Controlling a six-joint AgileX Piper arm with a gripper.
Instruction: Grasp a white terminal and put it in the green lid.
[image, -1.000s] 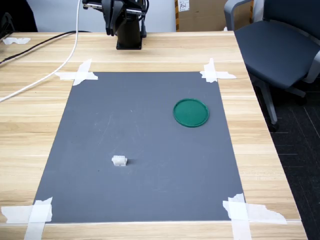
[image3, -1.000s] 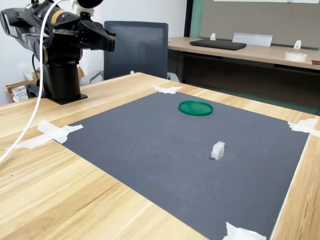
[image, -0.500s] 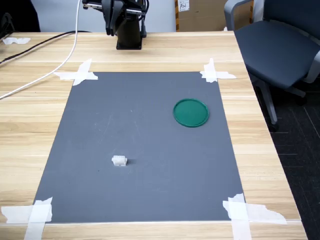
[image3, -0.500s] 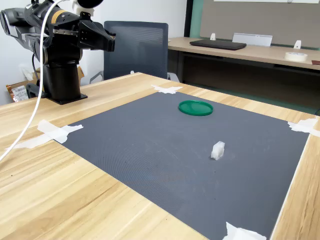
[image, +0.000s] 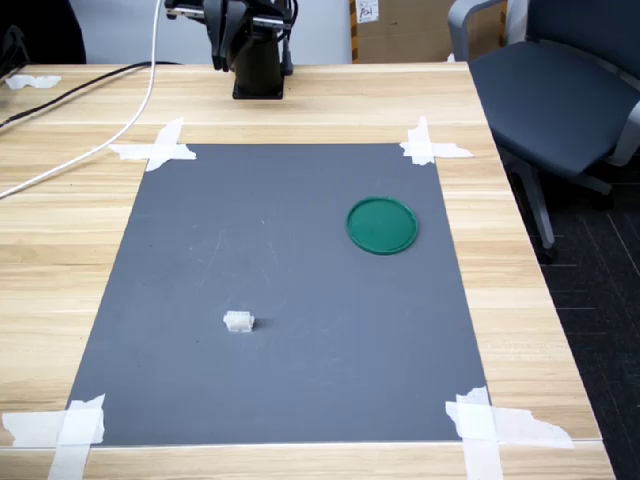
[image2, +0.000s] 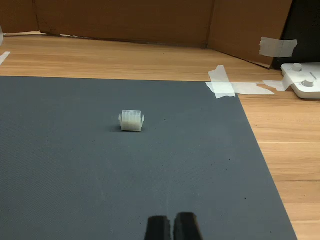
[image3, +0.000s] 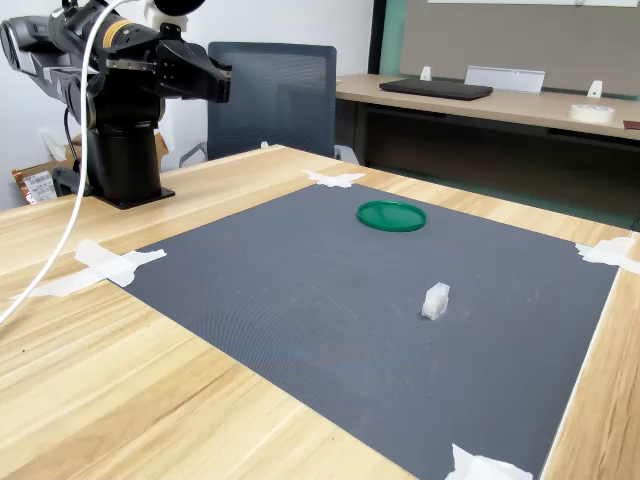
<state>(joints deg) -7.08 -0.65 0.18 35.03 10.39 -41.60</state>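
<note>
A: Where's the white terminal (image: 238, 321)?
B: On the grey mat (image: 280, 380), well apart from the green lid (image: 381, 225), which the wrist view misses.
A: Gripper (image2: 170, 227)?
B: Fingertips nearly together, holding nothing.

Robot arm (image3: 120, 70), second exterior view: matte black housing throughout, rising from a thick cylindrical column on a flat square black base plate (image3: 128, 196). The upper links are rounded, with a narrow orange-yellow band (image3: 117, 32) around one joint. A white cable (image3: 78, 150) runs along the top of the arm and hangs down beside the column. The gripper (image3: 222, 84) is a tapered black block at the arm's end. In the wrist view, the gripper's fingertips (image2: 186, 226) show as two dark, square-ended pads with a thin slit between them.
</note>
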